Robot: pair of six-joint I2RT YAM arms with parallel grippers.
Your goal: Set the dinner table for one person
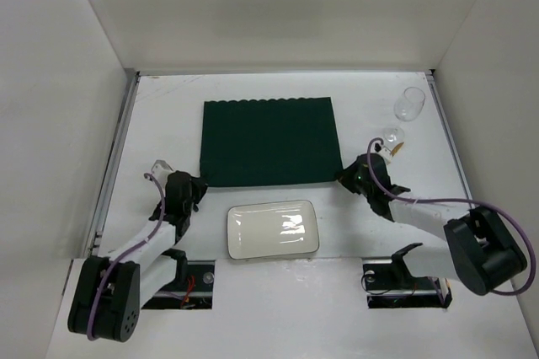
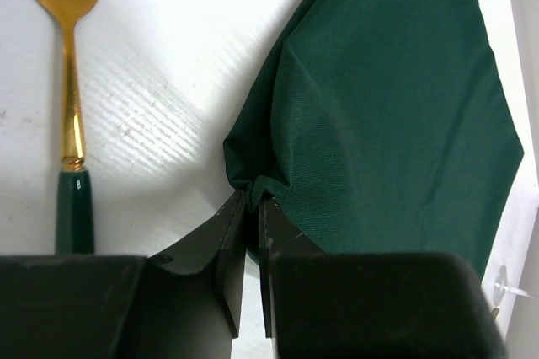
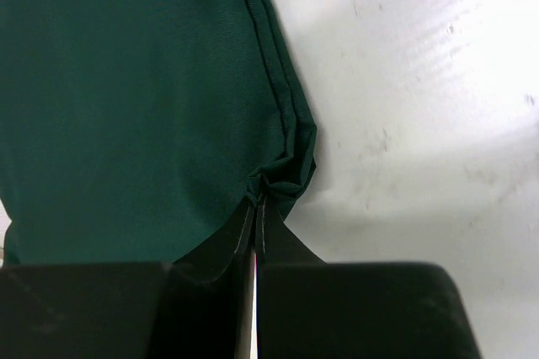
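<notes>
A dark green scallop-edged placemat (image 1: 269,140) lies flat on the white dinner table (image 1: 168,106). My left gripper (image 1: 197,184) is shut on the placemat's near left corner (image 2: 253,186). My right gripper (image 1: 345,175) is shut on its near right corner (image 3: 274,178). A small white rectangular plate (image 1: 272,228) lies just in front of the placemat, between my arms. A gold fork with a green handle (image 2: 72,115) lies left of the left gripper. A clear glass (image 1: 410,104) lies at the far right, with another small glass piece (image 1: 392,135) and a gold utensil tip (image 1: 397,148) near the right gripper.
Metal rails run along the table's left (image 1: 118,148) and right (image 1: 446,140) edges. White walls enclose the table at the back and sides.
</notes>
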